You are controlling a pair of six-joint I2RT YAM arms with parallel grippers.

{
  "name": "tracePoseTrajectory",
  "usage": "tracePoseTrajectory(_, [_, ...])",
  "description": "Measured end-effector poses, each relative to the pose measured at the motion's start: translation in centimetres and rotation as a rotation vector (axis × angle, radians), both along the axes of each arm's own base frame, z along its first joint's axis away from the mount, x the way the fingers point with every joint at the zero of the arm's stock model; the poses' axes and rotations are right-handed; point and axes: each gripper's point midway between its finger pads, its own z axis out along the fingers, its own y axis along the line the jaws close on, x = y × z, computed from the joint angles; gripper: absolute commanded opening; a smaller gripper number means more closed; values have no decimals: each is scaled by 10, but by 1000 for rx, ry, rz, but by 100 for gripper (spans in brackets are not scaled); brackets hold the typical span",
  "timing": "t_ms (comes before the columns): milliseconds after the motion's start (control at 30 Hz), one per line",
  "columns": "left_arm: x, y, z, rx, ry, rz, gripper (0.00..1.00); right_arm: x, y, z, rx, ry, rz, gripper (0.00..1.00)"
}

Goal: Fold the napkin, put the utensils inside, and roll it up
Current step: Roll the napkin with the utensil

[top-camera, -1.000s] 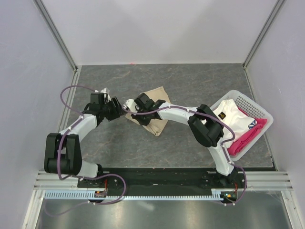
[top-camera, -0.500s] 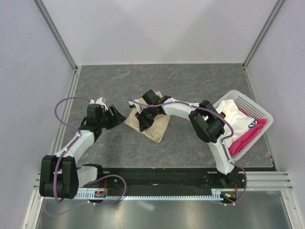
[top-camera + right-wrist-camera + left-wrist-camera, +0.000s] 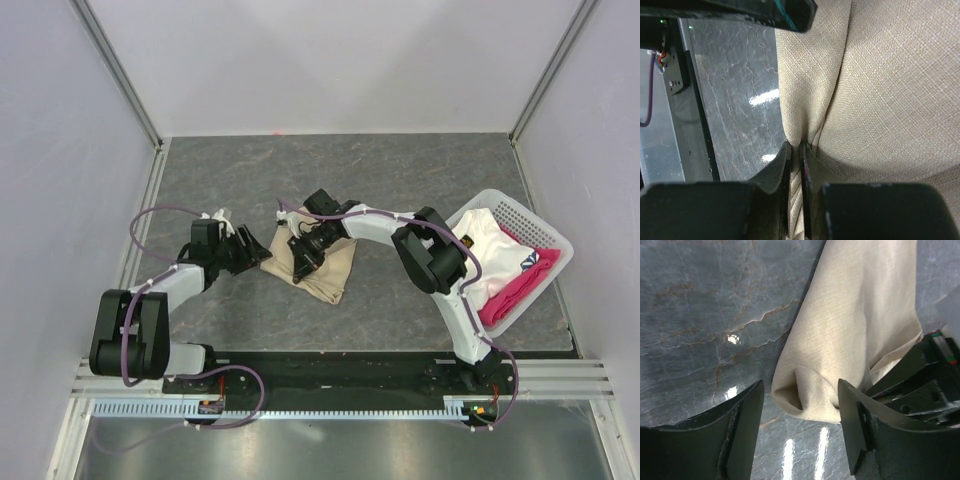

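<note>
Since half a second ago, a small shift rightward by the left end effector (image 3: 250, 252), its elbow drawn back toward the near-left corner, and hardly any change in the large plain beige-tan square of soft cloth, the napkin (image 3: 328, 268). Folded into a rough wedge, lying a little left of the middle of the grey marbled stone-look surface (image 3: 400, 170), well clear of all four edges. Left end effector spread wide, low over the surface, with fingers (image 3: 740, 435) on either side of the napkin's rounded folded corner and not closed on it; cannot tell whether either finger touches the cloth. Right end effector (image 3: 303, 258) down on the napkin's left half, fingers (image 3: 776, 172) pressed together and pinching a raised ridge of the cloth between them. In the left wrist view, its black body just beside the cloth's lower right side. Near the right edge, a white perforated plastic basket (image 3: 530, 215), set diagonal to that edge, holding a white cloth (image 3: 478, 240) and a pink-red cloth (image 3: 512, 288), well apart from the napkin.
</note>
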Motion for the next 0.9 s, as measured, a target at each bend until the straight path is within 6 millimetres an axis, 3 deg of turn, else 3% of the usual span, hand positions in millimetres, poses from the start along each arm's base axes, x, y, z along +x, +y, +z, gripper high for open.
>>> tracePoseTrajectory(200, [1,-4,-12,-13,54,-17,52,0,0,0,13,40,2,11])
tracePoseTrajectory(233, [2,-4,-13,-14,61,-17,44,0,0,0,14,45,2,11])
tracePoseTrajectory(400, [1,-8,-23,-29,110,-30,21,0,0,0,16,54,2,11])
tracePoseTrajectory(433, [1,-8,-25,-30,119,-31,13,-1,0,0,15,57,2,11])
tracePoseTrajectory(533, [1,-9,-27,-34,131,-35,2,-1,-1,0,8,70,-5,15])
tracePoseTrajectory(633, [2,-11,-27,-43,138,-42,2,0,-2,1,-1,77,-12,30])
tracePoseTrajectory(733, [3,-12,-27,-46,146,-46,2,0,-3,6,-11,79,-25,56])
tracePoseTrajectory(900, [2,-13,-26,-44,163,-49,2,6,-10,21,-53,-30,-61,65])
